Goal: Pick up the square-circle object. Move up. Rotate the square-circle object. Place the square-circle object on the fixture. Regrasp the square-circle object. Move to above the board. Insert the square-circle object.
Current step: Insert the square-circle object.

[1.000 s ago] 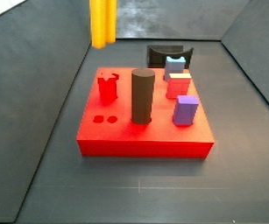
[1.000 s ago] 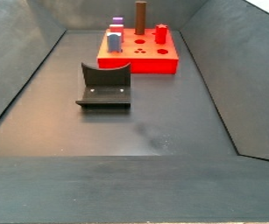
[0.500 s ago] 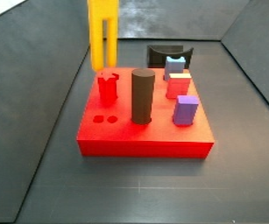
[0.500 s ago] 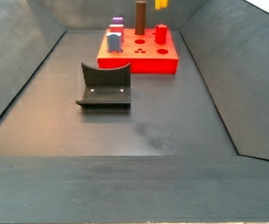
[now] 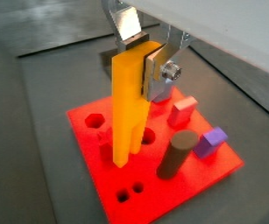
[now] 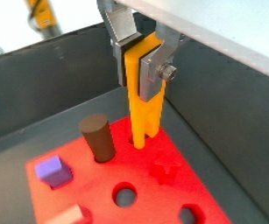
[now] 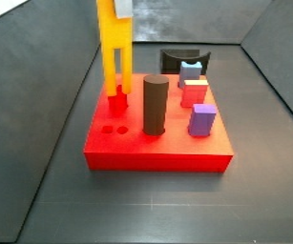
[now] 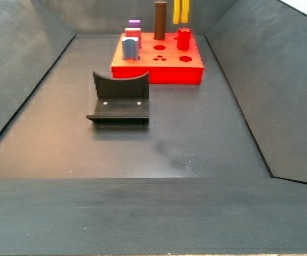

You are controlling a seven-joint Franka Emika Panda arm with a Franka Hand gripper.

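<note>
My gripper [image 5: 140,66] is shut on the upper part of the square-circle object [image 5: 127,105], a long yellow-orange bar hanging upright, as both wrist views show [image 6: 141,105]. Its forked lower end hovers just over the board [image 5: 102,179], a thick red slab with holes. In a side view the bar [image 7: 115,48] hangs over the board's [image 7: 156,145] far left part, its tip right above a red peg [image 7: 115,97]. The gripper [image 6: 140,74] itself is above the top edge of both side views, but for a fingertip showing in one. The black fixture [image 8: 120,98] stands apart on the floor with nothing on it.
On the board stand a tall dark cylinder [image 7: 154,103], a purple block [image 7: 202,120] and red pegs [image 7: 194,91]. Several open holes [image 6: 124,194] show in the slab. Grey sloping walls [image 7: 47,86] close in the floor on both sides.
The bar has come straight down: a second ago only its lower end showed at the top of the side view, and now its tip is just above the board.
</note>
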